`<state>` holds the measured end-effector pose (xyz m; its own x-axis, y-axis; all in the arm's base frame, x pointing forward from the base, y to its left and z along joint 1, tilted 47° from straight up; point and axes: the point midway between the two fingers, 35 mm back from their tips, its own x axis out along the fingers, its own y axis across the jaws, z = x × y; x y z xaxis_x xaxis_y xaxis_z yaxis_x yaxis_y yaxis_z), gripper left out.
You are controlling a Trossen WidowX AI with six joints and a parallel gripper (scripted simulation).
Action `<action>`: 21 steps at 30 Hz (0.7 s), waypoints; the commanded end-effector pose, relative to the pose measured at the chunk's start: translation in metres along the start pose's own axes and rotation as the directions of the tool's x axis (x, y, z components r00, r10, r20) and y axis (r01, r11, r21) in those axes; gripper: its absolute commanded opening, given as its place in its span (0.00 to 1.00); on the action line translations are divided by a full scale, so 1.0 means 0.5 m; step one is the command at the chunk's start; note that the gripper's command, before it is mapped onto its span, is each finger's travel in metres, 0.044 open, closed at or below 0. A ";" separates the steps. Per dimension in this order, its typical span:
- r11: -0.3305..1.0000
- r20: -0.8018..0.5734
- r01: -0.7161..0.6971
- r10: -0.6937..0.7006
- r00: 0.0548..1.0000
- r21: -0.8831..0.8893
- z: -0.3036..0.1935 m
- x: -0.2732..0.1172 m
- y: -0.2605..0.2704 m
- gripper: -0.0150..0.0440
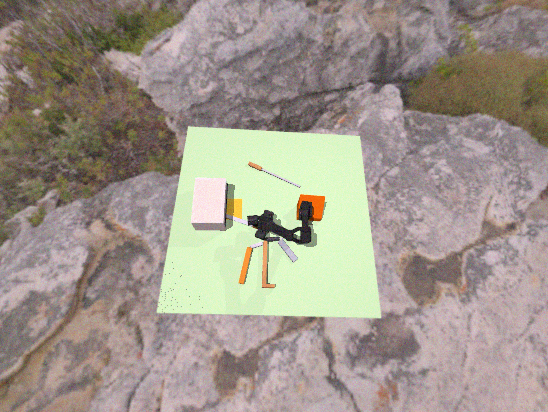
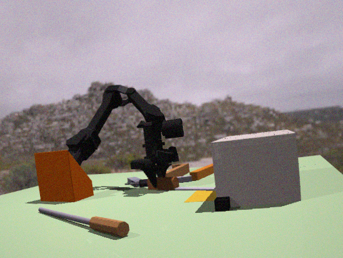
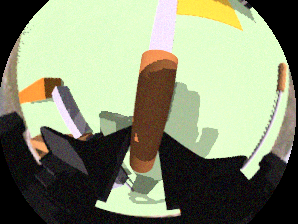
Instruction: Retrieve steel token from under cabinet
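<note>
My gripper (image 1: 256,225) (image 2: 160,185) (image 3: 147,131) is shut on the brown handle (image 2: 164,183) (image 3: 155,100) of a flat tool, low at the table. Its pale blade (image 1: 237,220) (image 2: 194,189) (image 3: 164,25) points to the cabinet (image 1: 209,200) (image 2: 256,172) and passes along one side of the yellow marked area (image 1: 236,207) (image 2: 200,196) (image 3: 210,12). The blade's far end reaches the cabinet's front; whether it is underneath cannot be told. The steel token is not visible in any view.
A rod with a brown handle (image 1: 255,166) (image 2: 109,226) (image 3: 281,77) lies apart. An orange-handled tool (image 1: 245,265) (image 2: 200,173), an L-shaped brown piece (image 1: 265,265) and a grey bar (image 1: 287,251) lie on the arm's other side. A small black block (image 2: 222,203) is at the cabinet's front corner.
</note>
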<state>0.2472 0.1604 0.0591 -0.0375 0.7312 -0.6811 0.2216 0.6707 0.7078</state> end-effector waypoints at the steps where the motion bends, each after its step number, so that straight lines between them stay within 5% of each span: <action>1: 1.000 0.002 -0.003 0.003 1.000 -0.007 0.014 -0.001 0.002 0.25; 21: 1.000 0.002 -0.003 0.003 1.000 -0.009 0.062 -0.001 0.003 0.25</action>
<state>0.2719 0.1578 0.0546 -0.0367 0.7311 -0.6813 0.2191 0.6711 0.7083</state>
